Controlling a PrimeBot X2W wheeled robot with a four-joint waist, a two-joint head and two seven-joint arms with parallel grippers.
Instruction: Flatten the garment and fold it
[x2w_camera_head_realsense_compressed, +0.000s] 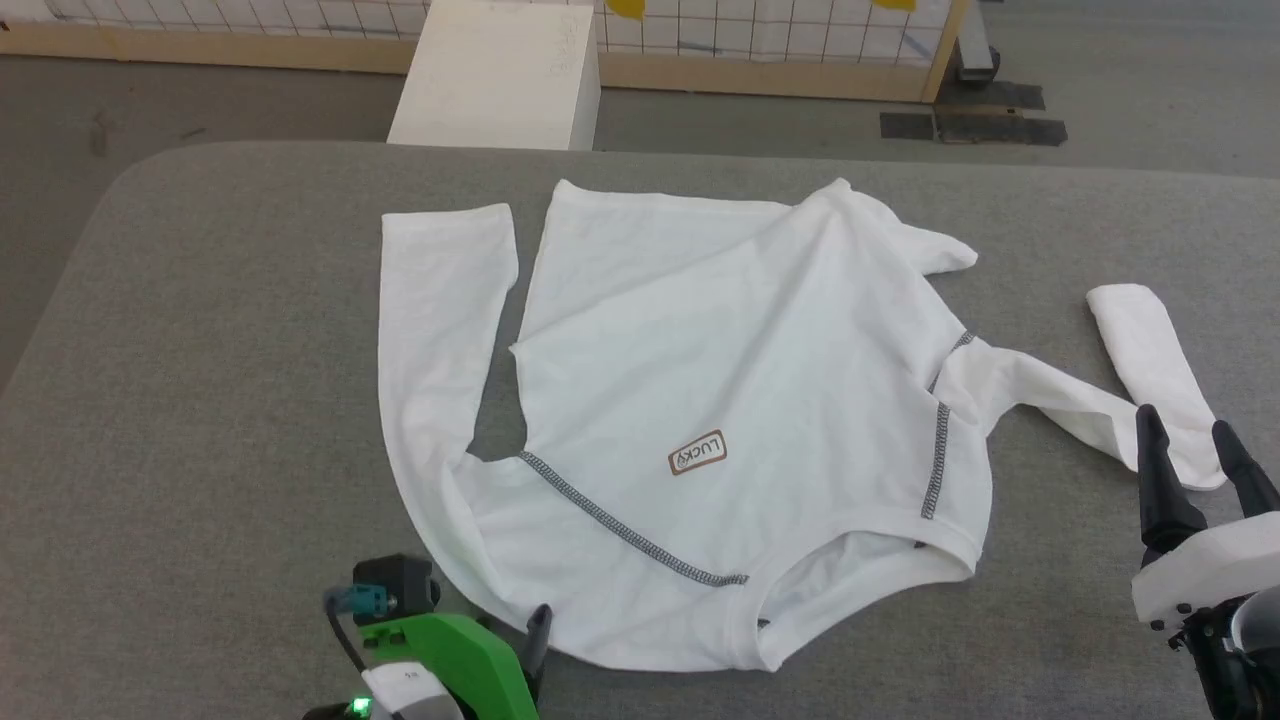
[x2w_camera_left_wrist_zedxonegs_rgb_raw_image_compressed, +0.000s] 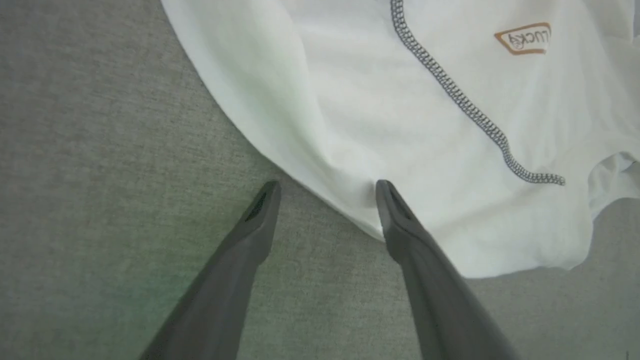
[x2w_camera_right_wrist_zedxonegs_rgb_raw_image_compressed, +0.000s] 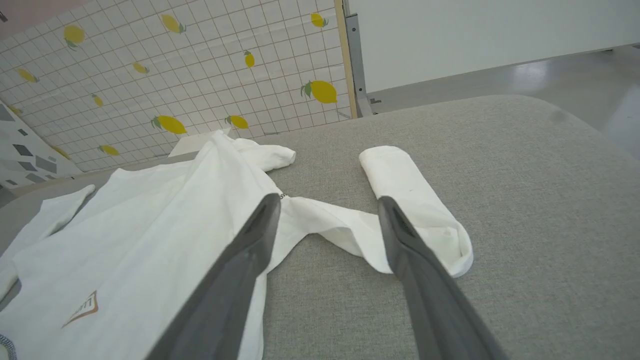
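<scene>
The grey padded table (x2w_camera_head_realsense_compressed: 200, 400) carries the garment (x2w_camera_head_realsense_compressed: 720, 330), spread out with its neck toward the robot. The cloth looks thin and loose, so a pull at one edge could, I judge, drag the whole body askew instead of smoothing it. Taking the "LUCKY" patch (x2w_camera_head_realsense_compressed: 697, 452) as the mark, the left sleeve (x2w_camera_head_realsense_compressed: 430, 330) lies well to its left, fairly flat alongside the body, and seems the lesser worry. The right sleeve (x2w_camera_head_realsense_compressed: 1050, 400) runs out to the patch's right and doubles back on itself, so a pinch at that bend would likely take both layers and carry the fold along. Beyond the patch and to its right, the hem corner (x2w_camera_head_realsense_compressed: 935, 250) is rumpled, and folding over it would press in a crease. The right gripper (x2w_camera_head_realsense_compressed: 1185, 425) stands far right of the patch above the sleeve's bend, spread wide and empty. The left gripper (x2w_camera_left_wrist_zedxonegs_rgb_raw_image_compressed: 327, 187), nearer than the patch and to its left, is equally wide and empty, with one finger over the shoulder edge and the other over bare table — closing there might catch only the rim and slip off.
</scene>
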